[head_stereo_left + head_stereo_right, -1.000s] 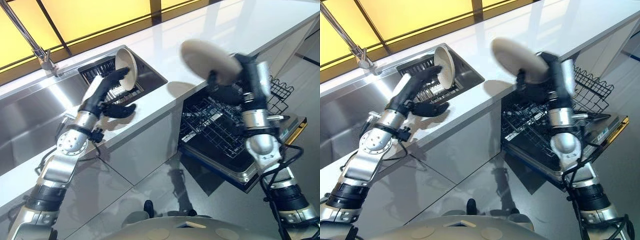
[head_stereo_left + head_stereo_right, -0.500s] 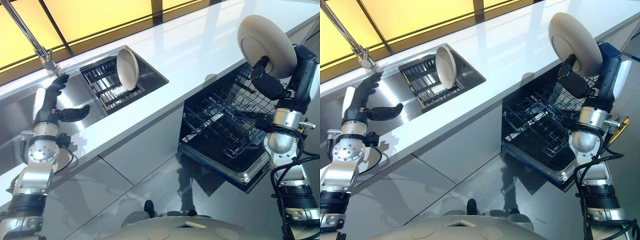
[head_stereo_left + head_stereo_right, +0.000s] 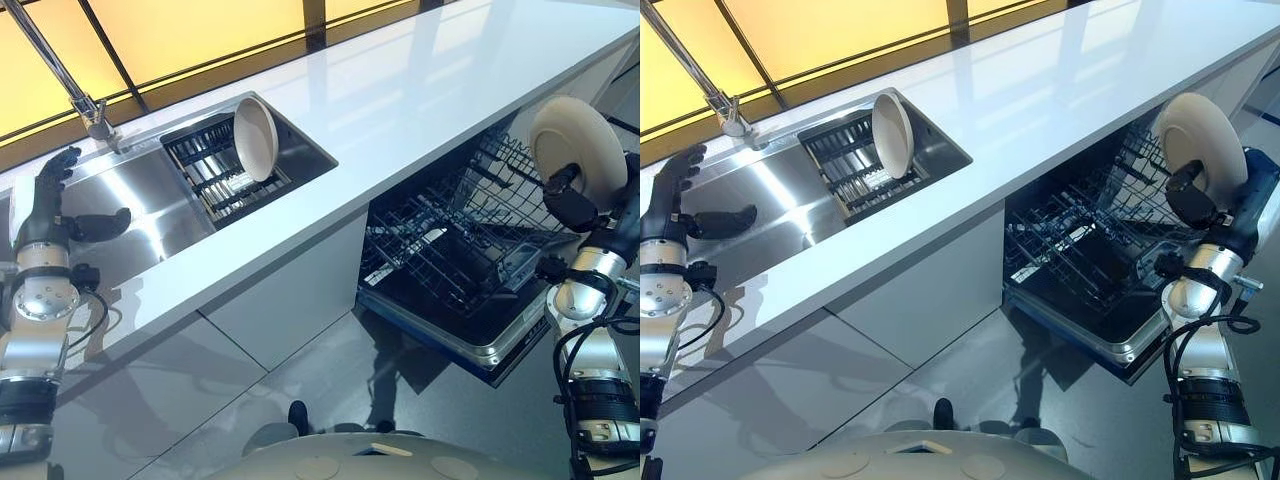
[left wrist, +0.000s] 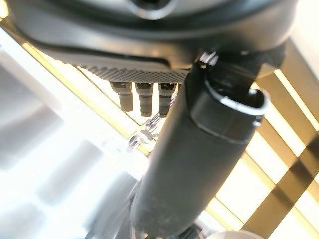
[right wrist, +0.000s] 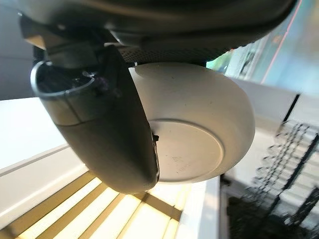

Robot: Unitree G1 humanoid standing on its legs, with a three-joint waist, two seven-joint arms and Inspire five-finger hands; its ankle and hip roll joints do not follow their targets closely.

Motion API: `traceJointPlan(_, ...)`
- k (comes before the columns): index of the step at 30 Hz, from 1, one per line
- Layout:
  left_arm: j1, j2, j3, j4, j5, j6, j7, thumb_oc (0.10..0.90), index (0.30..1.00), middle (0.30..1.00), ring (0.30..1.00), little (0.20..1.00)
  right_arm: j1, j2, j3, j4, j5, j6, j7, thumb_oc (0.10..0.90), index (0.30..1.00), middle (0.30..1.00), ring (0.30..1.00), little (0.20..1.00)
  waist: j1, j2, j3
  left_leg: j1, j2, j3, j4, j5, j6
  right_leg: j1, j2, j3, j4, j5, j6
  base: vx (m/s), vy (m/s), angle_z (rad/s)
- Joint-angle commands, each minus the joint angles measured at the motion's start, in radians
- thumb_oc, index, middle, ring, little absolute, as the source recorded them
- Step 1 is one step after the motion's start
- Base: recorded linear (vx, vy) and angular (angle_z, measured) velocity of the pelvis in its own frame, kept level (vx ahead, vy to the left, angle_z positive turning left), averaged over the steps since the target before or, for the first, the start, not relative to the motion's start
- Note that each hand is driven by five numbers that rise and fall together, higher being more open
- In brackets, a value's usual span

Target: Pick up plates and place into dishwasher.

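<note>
A cream plate is held upright at the far right, above the outer end of the open dishwasher's wire rack. My right hand is shut on it. In the right wrist view my thumb presses across the underside of the plate. A second cream plate stands on edge in the dark rack inside the sink. My left hand hovers at the far left over the steel basin, open, holding nothing, well apart from that plate.
A white counter runs between the sink and the dishwasher. A tap rises behind the sink. The dishwasher's lowered door juts out over the grey floor.
My right hand has carried the plate from above the counter down to the far right, beside the dishwasher rack. My left hand has drawn away from the sink plate to the far left.
</note>
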Motion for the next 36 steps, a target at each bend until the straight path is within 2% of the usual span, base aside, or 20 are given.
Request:
traceJointPlan(1,-0.154,0.155,0.044,0.018,-0.014,-0.090,0.074,0.800,0.900,0.900,0.900,0.900,-0.097,-0.127,-0.023,-0.024,-0.031,-0.040,-0.059,0.100,0.300,0.300,0.300,0.200,0.005,-0.004,-0.088,0.059,-0.064,0.036,0.008,-0.151,0.036,-0.046,0.039,-0.021,0.029,-0.016,0.018,0.07,-0.028,0.02)
traceJointPlan(8,-0.242,0.236,-0.008,0.013,-0.051,-0.095,0.073,0.800,0.900,0.900,0.900,0.900,-0.166,-0.212,0.031,0.148,-0.005,0.029,-0.010,0.100,0.300,0.300,0.300,0.200,0.026,-0.007,-0.085,0.062,-0.065,0.024,0.012,-0.151,0.031,-0.038,0.034,-0.042,0.034,-0.019,0.020,0.07,-0.038,0.09)
traceJointPlan(10,-0.279,0.264,-0.032,0.013,-0.080,-0.102,0.069,0.800,0.900,0.900,0.900,0.900,-0.210,-0.253,0.072,0.200,-0.036,0.076,0.010,0.100,0.300,0.300,0.300,0.200,0.039,-0.009,-0.081,0.064,-0.065,0.015,0.015,-0.151,0.030,-0.036,0.031,-0.052,0.041,-0.023,0.020,0.11,-0.061,0.06)
traceJointPlan(19,-0.368,0.282,-0.109,-0.039,-0.089,-0.118,0.040,0.800,0.900,0.900,0.900,0.900,-0.363,-0.333,0.200,0.365,-0.042,0.209,0.065,0.100,0.300,0.300,0.300,0.200,0.081,-0.009,-0.046,0.030,-0.062,-0.038,0.062,-0.151,0.024,-0.054,0.017,-0.095,0.111,-0.060,0.006,0.09,-0.056,0.16)
traceJointPlan(23,-0.436,0.301,-0.160,-0.052,-0.116,-0.140,0.030,0.800,0.900,0.900,0.900,0.900,-0.450,-0.378,0.254,0.484,-0.005,0.250,0.060,0.100,0.300,0.300,0.300,0.200,0.104,0.001,-0.009,-0.007,-0.061,-0.092,0.087,-0.142,0.018,-0.082,0.011,-0.112,0.158,-0.082,-0.008,0.04,-0.054,0.39)
traceJointPlan(26,-0.464,0.310,-0.179,-0.061,-0.132,-0.162,0.017,0.800,0.900,0.900,0.900,0.900,-0.514,-0.406,0.276,0.577,0.022,0.307,0.067,0.100,0.300,0.300,0.300,0.200,0.122,0.010,0.016,-0.030,-0.061,-0.123,0.091,-0.130,0.008,-0.095,0.008,-0.129,0.171,-0.091,-0.016,0.02,-0.054,0.33)
traceJointPlan(33,-0.518,0.311,-0.209,-0.085,-0.154,-0.177,0.037,0.800,0.900,0.900,0.900,0.900,-0.635,-0.423,0.351,0.739,0.012,0.498,0.101,0.100,0.300,0.300,0.300,0.200,0.147,0.034,0.075,-0.089,-0.059,-0.168,0.100,-0.102,-0.013,-0.128,0.001,-0.156,0.191,-0.110,-0.030,-0.05,-0.039,0.25)
traceJointPlan(36,-0.554,0.303,-0.237,-0.086,-0.153,-0.178,0.069,0.800,0.900,0.900,0.900,0.900,-0.694,-0.428,0.375,0.821,0.035,0.531,0.087,0.100,0.300,0.300,0.300,0.200,0.151,0.050,0.114,-0.125,-0.058,-0.182,0.106,-0.092,-0.021,-0.156,-0.006,-0.162,0.206,-0.118,-0.037,-0.15,-0.036,0.14)
